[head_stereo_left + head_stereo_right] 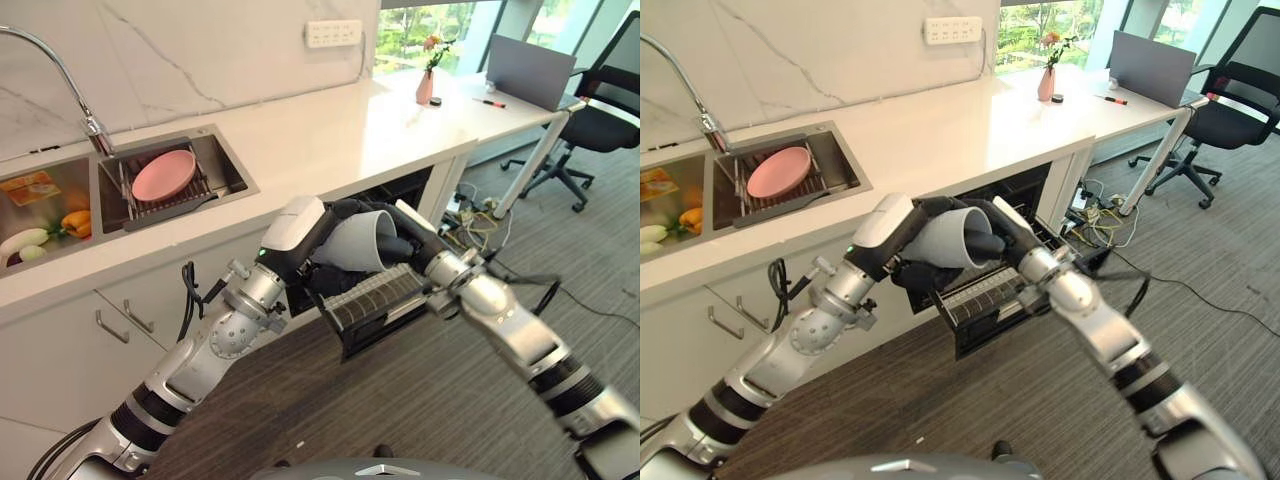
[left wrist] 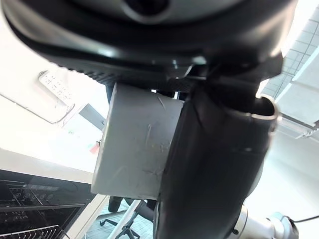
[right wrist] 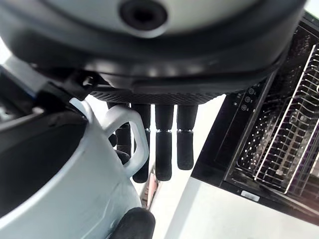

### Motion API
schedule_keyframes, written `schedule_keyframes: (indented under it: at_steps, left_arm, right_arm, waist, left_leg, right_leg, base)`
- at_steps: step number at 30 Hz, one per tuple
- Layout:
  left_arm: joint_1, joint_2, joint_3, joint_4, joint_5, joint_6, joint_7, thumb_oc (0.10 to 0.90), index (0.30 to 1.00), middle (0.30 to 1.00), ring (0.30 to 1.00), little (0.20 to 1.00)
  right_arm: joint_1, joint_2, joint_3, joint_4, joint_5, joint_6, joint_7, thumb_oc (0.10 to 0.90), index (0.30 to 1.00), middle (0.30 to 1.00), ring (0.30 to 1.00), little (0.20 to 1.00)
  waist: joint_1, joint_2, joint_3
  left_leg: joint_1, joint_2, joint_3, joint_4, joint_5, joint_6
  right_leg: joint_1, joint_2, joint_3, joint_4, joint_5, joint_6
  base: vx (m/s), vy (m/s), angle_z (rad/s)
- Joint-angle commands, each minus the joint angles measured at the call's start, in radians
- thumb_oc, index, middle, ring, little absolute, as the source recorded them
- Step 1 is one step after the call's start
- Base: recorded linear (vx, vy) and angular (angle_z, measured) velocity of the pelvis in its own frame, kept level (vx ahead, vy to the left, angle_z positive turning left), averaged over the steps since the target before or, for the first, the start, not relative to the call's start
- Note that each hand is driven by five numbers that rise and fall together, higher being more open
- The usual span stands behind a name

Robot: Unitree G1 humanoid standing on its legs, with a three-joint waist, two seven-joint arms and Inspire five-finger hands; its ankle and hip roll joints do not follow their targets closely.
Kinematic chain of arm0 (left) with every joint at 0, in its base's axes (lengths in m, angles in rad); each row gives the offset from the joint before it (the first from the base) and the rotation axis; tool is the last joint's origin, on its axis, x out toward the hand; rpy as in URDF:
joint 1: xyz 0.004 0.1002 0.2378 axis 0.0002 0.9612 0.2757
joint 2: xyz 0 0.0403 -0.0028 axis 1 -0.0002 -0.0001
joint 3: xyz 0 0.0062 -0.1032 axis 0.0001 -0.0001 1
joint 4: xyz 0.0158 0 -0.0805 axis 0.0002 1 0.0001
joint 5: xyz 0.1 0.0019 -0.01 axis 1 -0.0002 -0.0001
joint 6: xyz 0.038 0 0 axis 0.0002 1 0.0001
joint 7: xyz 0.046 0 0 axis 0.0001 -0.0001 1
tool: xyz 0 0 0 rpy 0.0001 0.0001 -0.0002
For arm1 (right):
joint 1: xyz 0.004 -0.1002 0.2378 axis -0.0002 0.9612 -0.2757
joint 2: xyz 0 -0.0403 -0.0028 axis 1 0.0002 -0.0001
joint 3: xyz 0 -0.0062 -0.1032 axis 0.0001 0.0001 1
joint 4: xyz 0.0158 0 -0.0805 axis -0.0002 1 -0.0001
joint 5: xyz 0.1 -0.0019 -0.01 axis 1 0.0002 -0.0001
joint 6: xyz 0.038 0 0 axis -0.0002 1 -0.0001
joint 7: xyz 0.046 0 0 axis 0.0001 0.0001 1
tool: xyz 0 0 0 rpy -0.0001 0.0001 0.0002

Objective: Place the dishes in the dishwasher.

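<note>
We can read no text, number, label or sign anywhere here. The white power strip [image 1: 334, 33] on the wall above the countertop [image 1: 330, 130] shows only sockets, with no lettering we can make out. The packet [image 1: 30, 187] in the sink basin left of the pink plate [image 1: 164, 174] bears coloured print too small for us to read. The dishwasher [image 3: 249, 99] control panel shows small round marks, but no legible characters.

White countertop [image 1: 330, 130], pink vase [image 1: 425, 87] and red pen [image 1: 489, 102] on it, sink [image 1: 228, 165] set in
</note>
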Motion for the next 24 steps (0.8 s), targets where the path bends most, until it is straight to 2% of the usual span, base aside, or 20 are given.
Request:
schedule_keyframes:
  at_steps: [1, 6, 11, 15, 17, 22, 24]
  left_arm:
    - [-0.159, -0.046, 0.014, -0.104, 0.022, -0.089, 0.143, 0.8, 0.9, 0.9, 0.9, 0.9]
    - [-0.102, -0.067, 0.067, -0.09, 0.042, -0.067, 0.192, 0.8, 0.9, 0.9, 0.9, 0.9]
    - [-0.031, -0.082, 0.128, -0.086, 0.054, -0.049, 0.243, 0.8, 0.9, 0.9, 0.9, 0.9]
    - [0.008, -0.093, 0.164, -0.092, 0.048, -0.047, 0.267, 0.8, 0.9, 0.9, 0.9, 0.9]
    - [0.056, -0.112, 0.204, -0.093, 0.018, -0.043, 0.298, 0.8, 0.9, 0.9, 0.9, 0.9]
    - [0.057, -0.112, 0.204, -0.093, 0.017, -0.043, 0.297, 0.8, 0.9, 0.9, 0.9, 0.9]
    - [0.154, -0.156, 0.288, -0.063, -0.079, -0.032, 0.334, 0.8, 0.9, 0.9, 0.9, 0.9]
  right_arm:
    - [-0.06, 0.064, -0.089, -0.034, 0.033, -0.107, -0.093, 0.4, 0.3, 0.3, 0.3, 0.3]
    - [0.055, 0.176, -0.133, -0.019, 0.06, -0.111, -0.166, 0.4, 0.3, 0.3, 0.3, 0.3]
    - [0.141, 0.258, -0.159, -0.013, 0.186, -0.136, -0.202, 0.4, 0.3, 0.3, 0.3, 0.3]
    - [0.171, 0.289, -0.17, -0.004, 0.25, -0.146, -0.211, 0.4, 0.3, 0.3, 0.3, 0.3]
    - [0.197, 0.315, -0.189, 0.004, 0.327, -0.167, -0.225, 0.4, 0.3, 0.3, 0.3, 0.3]
    - [0.197, 0.315, -0.189, 0.004, 0.327, -0.167, -0.225, 0.4, 0.3, 0.3, 0.3, 0.3]
    - [0.235, 0.383, -0.264, 0.009, 0.509, -0.236, -0.235, 0.4, 0.3, 0.3, 0.3, 0.3]
  waist:
    - [0.004, -0.005, -0.042]
    - [0.004, -0.003, -0.042]
    - [0.006, 0.0, -0.04]
    - [0.007, 0.001, -0.04]
    - [0.009, 0.0, -0.04]
    - [0.009, 0.0, -0.04]
    - [0.018, 0.001, -0.038]
  left_leg:
    - [0.007, -0.036, 0.01, 0.011, -0.074, -0.013]
    - [0.008, -0.037, 0.004, 0.011, -0.075, -0.011]
    - [0.007, -0.038, 0.0, 0.011, -0.074, -0.01]
    - [0.006, -0.039, -0.001, 0.011, -0.073, -0.011]
    - [0.008, -0.039, -0.002, 0.011, -0.074, -0.012]
    - [0.008, -0.039, -0.002, 0.011, -0.074, -0.012]
    - [0.007, -0.039, -0.006, 0.011, -0.074, -0.012]
  right_leg:
    - [0.054, -0.039, -0.03, 0.021, -0.114, 0.064]
    - [0.056, -0.04, -0.033, 0.021, -0.116, 0.063]
    - [0.058, -0.041, -0.039, 0.021, -0.118, 0.061]
    - [0.059, -0.041, -0.041, 0.02, -0.118, 0.06]
    - [0.06, -0.042, -0.044, 0.02, -0.118, 0.058]
    - [0.06, -0.042, -0.044, 0.02, -0.118, 0.058]
    - [0.064, -0.044, -0.051, 0.02, -0.118, 0.055]
  base:
    - [0.0, 0.0, 0.0]
    - [0.0, 0.0, 0.0]
    - [0.0, 0.0, 0.0]
    - [0.0, -0.004, 0.06]
    - [0.0, 0.0, 0.0]
    - [0.0, 0.0, 0.01]
    - [0.02, -0.004, -0.01]
